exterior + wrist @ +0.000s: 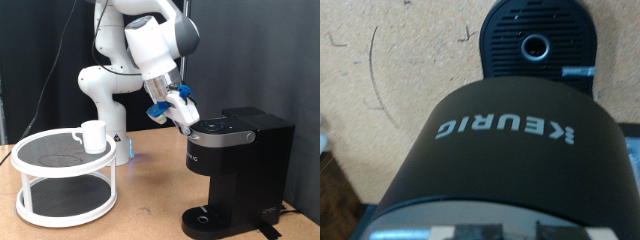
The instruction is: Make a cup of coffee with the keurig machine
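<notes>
The black keurig machine (240, 165) stands on the wooden table at the exterior view's right, lid down, with its round drip base (212, 218) bare. My gripper (186, 123) hangs at the machine's top edge on the exterior view's left side, fingers pointing down at the lid. The wrist view looks straight down on the rounded black front with the KEURIG lettering (505, 130) and on the drip base (535, 46) below it. The white cup (93, 136) stands on the top shelf of a round rack, far from the gripper. Nothing shows between the fingers.
The white two-tier round rack (65, 195) with dark mesh shelves stands at the exterior view's left. The robot's base (110, 100) is behind it. A black curtain closes the back. Bare wooden table (150, 200) lies between the rack and the machine.
</notes>
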Robot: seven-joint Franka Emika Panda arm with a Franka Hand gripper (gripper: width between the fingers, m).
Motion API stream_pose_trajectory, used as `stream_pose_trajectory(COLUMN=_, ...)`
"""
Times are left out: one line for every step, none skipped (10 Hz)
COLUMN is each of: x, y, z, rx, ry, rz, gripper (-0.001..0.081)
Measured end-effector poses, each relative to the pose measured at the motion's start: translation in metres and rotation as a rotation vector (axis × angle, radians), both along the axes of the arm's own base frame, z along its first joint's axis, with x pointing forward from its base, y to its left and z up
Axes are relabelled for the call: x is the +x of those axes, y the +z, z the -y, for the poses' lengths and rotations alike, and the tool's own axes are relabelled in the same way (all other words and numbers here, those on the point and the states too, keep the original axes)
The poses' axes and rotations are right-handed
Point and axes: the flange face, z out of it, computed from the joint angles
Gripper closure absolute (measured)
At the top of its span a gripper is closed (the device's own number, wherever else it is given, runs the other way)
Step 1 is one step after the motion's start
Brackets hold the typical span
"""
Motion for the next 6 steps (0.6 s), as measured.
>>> stream_pose_trajectory(x=-0.006, y=0.001, z=0.002, rx=0.026, ry=-0.003, rz=0.024, gripper=0.0806)
stream_pose_trajectory(x=-0.012, y=0.002, z=0.005, rx=0.047, ry=-0.005, rz=0.039, gripper=0.0806)
stream_pose_trajectory(x=-0.018, y=0.005, z=0.009, rx=0.064, ry=-0.006, rz=0.052, gripper=0.0806)
stream_pose_trajectory(x=-0.024, y=0.009, z=0.012, rx=0.082, ry=-0.005, rz=0.064, gripper=0.0806)
stream_pose_trajectory(x=-0.03, y=0.013, z=0.015, rx=0.108, ry=0.004, rz=0.077, gripper=0.0806)
stream_pose_trajectory(x=-0.037, y=0.018, z=0.017, rx=0.134, ry=0.017, rz=0.086, gripper=0.0806)
